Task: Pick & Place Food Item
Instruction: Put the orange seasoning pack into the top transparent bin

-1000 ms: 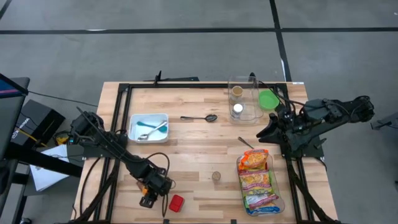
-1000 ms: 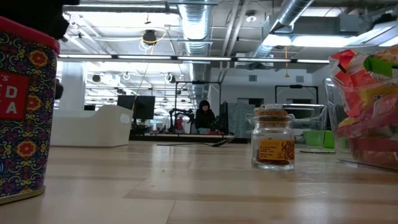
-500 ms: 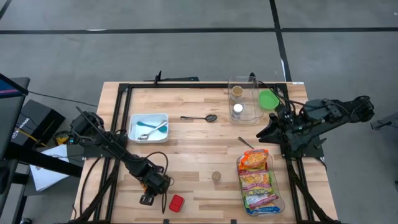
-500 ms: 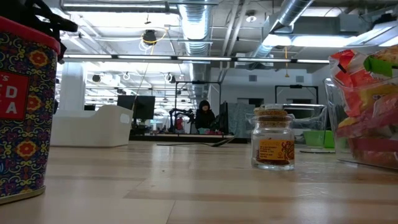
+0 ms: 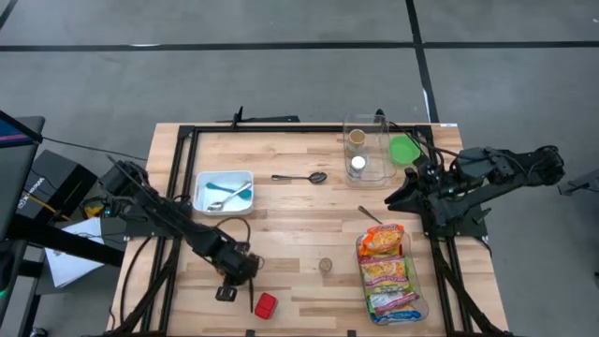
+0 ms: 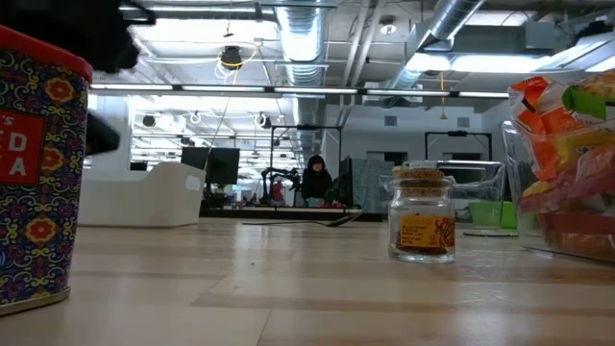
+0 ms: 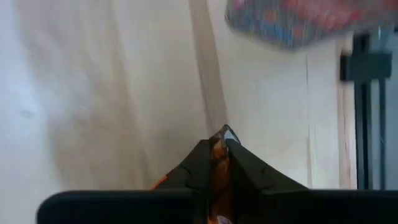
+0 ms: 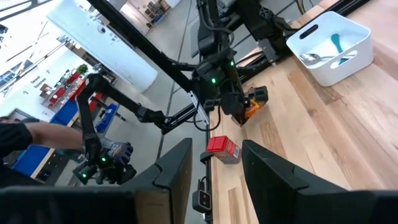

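Overhead view: even, diffuse light, no hard shadows; wooden desk (image 5: 299,201) reads clear, grey floor flat and dull.

Low view: bright strip lights (image 6: 288,89) on the ceiling, glaring white against the darker room. Patterned tin (image 6: 38,173) at the near edge is fairly sharp, its flowers and letters clear; a dark smeared shape above it is motion-blurred. Small glass jar (image 6: 421,227) is sharp, with glints on the glass.

Left wrist view: washed out, desk surface nearly white, heavy blur throughout; red patterned object (image 7: 305,18) is only a smear.

Right wrist view: bright daylight tone, straight frame lines bowed toward the edges, near dark fingers (image 8: 267,177) soft.
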Available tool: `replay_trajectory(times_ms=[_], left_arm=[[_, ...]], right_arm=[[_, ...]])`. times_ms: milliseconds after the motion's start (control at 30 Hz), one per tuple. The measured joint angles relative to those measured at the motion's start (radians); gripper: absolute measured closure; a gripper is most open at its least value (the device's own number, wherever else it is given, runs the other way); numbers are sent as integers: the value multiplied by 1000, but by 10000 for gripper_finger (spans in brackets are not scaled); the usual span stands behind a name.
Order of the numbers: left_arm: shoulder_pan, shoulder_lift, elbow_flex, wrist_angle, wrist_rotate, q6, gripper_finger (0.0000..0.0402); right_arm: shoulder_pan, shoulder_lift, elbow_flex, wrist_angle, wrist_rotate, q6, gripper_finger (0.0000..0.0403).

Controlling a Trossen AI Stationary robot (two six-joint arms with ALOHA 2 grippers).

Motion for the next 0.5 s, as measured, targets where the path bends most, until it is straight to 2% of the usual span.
replay_trajectory(times_ms=[300, 500], left_arm=[[95, -223, 1, -36, -153, 3, 379], [217, -349, 1, 25, -160, 27, 380]], right_arm=[[-31, 0, 0, 0, 0, -28, 268], [-51, 0, 0, 2, 0, -41, 268]])
